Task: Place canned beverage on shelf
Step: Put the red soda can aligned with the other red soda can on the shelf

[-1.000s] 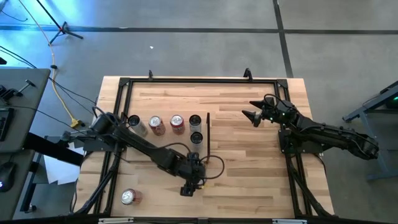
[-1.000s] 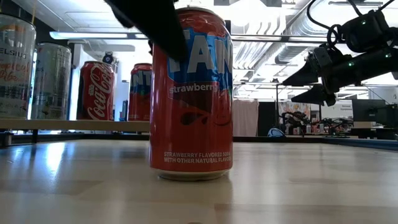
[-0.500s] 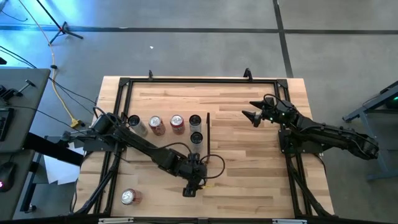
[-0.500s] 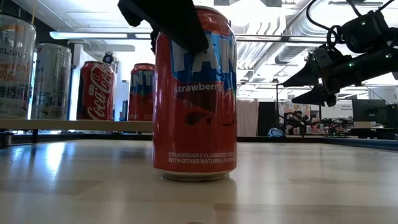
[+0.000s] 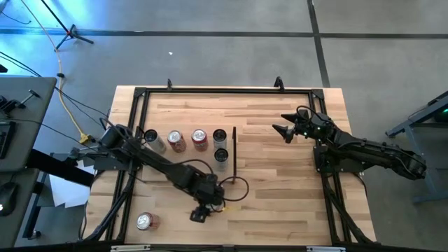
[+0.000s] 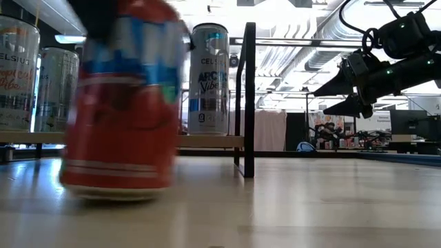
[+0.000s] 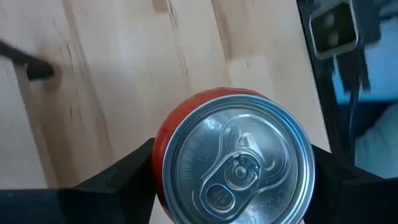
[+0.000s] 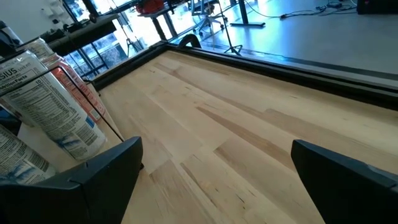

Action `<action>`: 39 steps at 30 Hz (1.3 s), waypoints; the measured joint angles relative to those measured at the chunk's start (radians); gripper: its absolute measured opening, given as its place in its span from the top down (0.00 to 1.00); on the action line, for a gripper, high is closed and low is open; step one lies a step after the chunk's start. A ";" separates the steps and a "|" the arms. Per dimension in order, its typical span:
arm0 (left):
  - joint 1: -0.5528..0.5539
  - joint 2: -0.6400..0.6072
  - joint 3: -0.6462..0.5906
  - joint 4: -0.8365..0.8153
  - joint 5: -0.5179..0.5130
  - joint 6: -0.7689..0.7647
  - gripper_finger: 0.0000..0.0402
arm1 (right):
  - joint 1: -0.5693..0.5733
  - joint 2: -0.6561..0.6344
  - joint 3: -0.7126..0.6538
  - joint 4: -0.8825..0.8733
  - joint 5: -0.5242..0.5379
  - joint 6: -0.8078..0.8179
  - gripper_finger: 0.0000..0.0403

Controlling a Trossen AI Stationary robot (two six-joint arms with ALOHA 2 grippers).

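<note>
— Near the front of the bench (image 5: 280, 203), what does the left gripper (image 5: 199, 212) hold?

— Its jaws are clamped on the red strawberry can (image 6: 120, 103), one dark finger on each side of the can's body, as the left wrist view shows (image 7: 233, 158). The can is upright and seems to be on the bench or just above it; I cannot tell which. It is outside the shelf (image 5: 182, 164), in front of the shelf's front edge.

— And what is on the shelf?

— A row of cans along its back part: a silver can (image 5: 155, 142), a red cola can (image 5: 175, 139), another red can (image 5: 199, 138) and a dark-topped can (image 5: 220, 136). One more tall can (image 5: 221, 156) stands just beside the thin dark upright strip (image 5: 234, 150). A separate red can (image 5: 145, 222) stands at the front left corner of the bench.

— Where is the right arm?

— The right gripper (image 5: 285, 129) waits above the back right part of the bench, well apart from the shelf, with its jaws wide apart and nothing between them.
</note>
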 joint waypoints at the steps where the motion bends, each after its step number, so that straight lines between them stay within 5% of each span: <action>1: -0.002 -0.010 -0.002 -0.016 0.000 0.012 0.34 | 0.000 0.000 0.000 -0.001 0.000 0.000 0.01; 20: -0.159 -0.072 -0.003 -0.221 -0.187 0.482 0.34 | 0.000 0.000 0.000 -0.015 0.000 0.000 0.01; 39: -0.196 -0.074 -0.002 -0.101 -0.127 0.523 0.33 | 0.000 0.000 0.000 -0.022 0.000 0.000 0.01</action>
